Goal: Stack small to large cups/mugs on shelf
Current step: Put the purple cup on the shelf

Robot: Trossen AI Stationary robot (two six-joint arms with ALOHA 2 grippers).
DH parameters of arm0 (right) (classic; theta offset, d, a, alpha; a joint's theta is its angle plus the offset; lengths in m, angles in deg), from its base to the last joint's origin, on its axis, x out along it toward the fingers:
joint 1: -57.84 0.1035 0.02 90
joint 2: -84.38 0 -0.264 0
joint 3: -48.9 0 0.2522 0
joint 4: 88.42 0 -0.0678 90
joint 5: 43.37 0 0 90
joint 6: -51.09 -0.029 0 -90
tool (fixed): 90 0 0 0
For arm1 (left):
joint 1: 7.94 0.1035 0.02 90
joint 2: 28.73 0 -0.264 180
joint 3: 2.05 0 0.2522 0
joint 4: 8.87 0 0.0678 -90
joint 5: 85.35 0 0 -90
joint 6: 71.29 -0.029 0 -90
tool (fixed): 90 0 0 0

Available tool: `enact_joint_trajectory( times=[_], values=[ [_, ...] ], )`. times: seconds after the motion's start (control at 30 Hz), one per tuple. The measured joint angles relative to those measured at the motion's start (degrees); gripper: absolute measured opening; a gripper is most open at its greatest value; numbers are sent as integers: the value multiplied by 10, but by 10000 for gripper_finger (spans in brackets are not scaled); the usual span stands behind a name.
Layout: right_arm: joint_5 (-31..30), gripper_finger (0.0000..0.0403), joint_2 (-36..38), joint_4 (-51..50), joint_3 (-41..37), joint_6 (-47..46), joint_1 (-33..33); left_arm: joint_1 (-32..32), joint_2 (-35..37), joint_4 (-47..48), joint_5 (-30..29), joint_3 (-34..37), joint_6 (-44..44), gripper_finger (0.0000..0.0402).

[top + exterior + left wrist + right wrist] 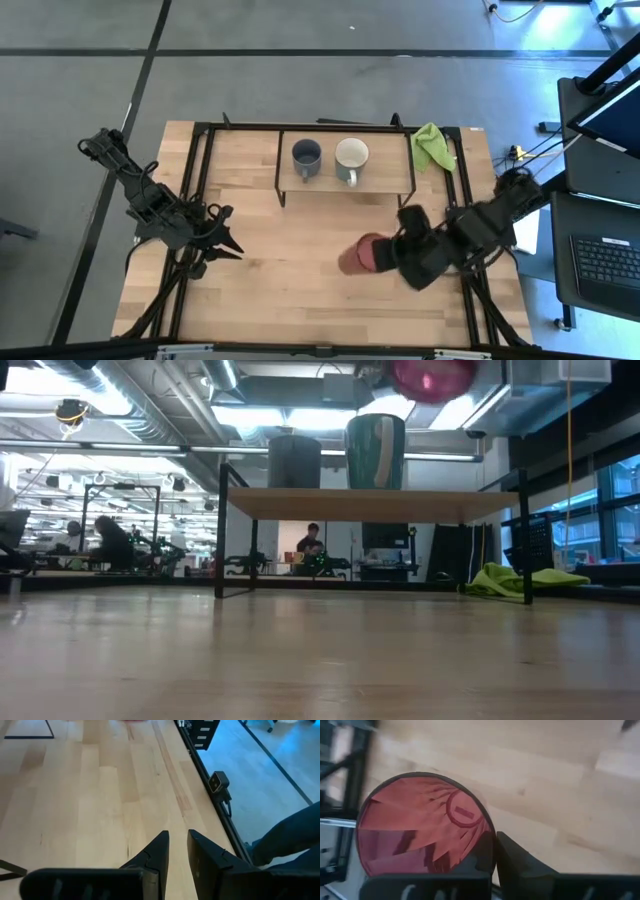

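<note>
The low light-wood shelf (345,180) stands at the table's far middle on thin dark legs. On it stand the dark grey mug (306,157) and, to its right, the dark green mug (351,157); both also show in the low view, the grey mug (294,460) and the dark green mug (375,452). My right gripper (392,252) is shut on the translucent red tumbler (358,256) in front of the shelf, high above the table (432,378). My left gripper (228,238) hangs over the table's left part, its fingers (160,851) a narrow gap apart and empty. My right gripper holds the red tumbler by the rim of its open mouth (489,832). One finger is inside the tumbler and one finger (520,862) outside, with the wall pinched between them. The fingers come from the table's right side. The tumbler is lifted clear, its mouth facing the gripper.
A green cloth (431,146) lies at the shelf's right end, near the table's far right corner. The shelf has bare board to the right of the dark green mug (390,172). Bare wood table (290,290) spreads in front of the shelf. People sit in the room beyond (312,545).
</note>
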Motion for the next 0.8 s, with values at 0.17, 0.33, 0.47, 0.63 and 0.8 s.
enact_joint_trajectory(
  times=[0.17, 0.33, 0.47, 0.63, 0.8],
  values=[
    [-23, 8, 67, 1, -20, 41, -17, 0, 0, 0, 3, 0, 0, 64],
    [10, 8, 148, -2, -128, 37, -35, 0, 0, 0, 4, 0, 10, 64],
    [27, 8, 200, -3, -208, 27, -42, 0, 0, 0, 5, 0, 20, 64],
    [21, 8, 226, -1, -212, 47, -56, 0, 0, 0, 5, 0, 30, 64],
    [6, 8, 249, 2, -199, 107, -90, 0, 0, 0, 5, 0, 32, 64]
  ],
)
